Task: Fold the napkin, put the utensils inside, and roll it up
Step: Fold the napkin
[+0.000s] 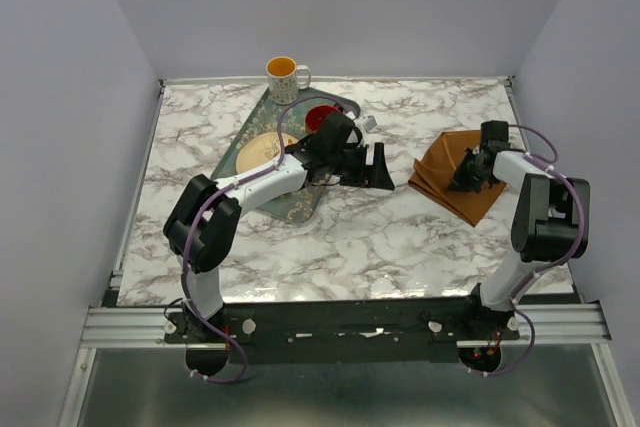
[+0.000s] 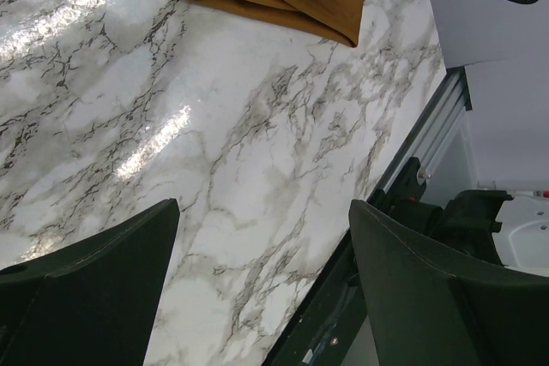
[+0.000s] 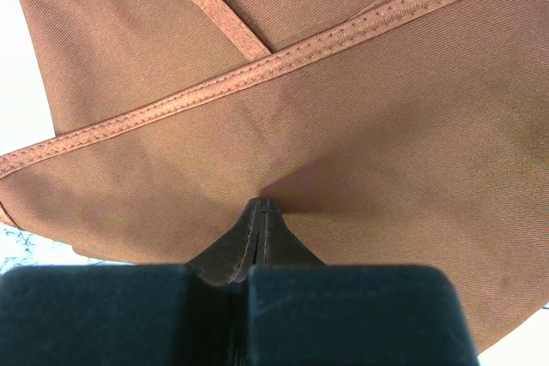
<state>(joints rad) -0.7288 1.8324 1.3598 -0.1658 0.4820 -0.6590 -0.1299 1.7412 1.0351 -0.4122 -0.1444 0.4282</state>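
The napkin (image 1: 438, 175) lies bunched in loose folds on the right side of the marble counter (image 1: 350, 237). The right gripper (image 3: 262, 205) is down on it, jaws pressed together on a small pucker of cloth. The left gripper (image 1: 382, 167) hangs over bare counter between napkin and green tray (image 1: 232, 152), jaws wide apart. A mug (image 1: 285, 74) stands at the tray's far end.

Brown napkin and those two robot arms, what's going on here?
The right gripper is shut on the rust-brown napkin, which lies loosely folded on the right side of the marble table. It seems to be pinching the cloth. The left gripper hangs open over bare table in the middle, holding nothing. Under the left arm, a green tray holds a plate and a red bowl. No cutlery is on the napkin yet.
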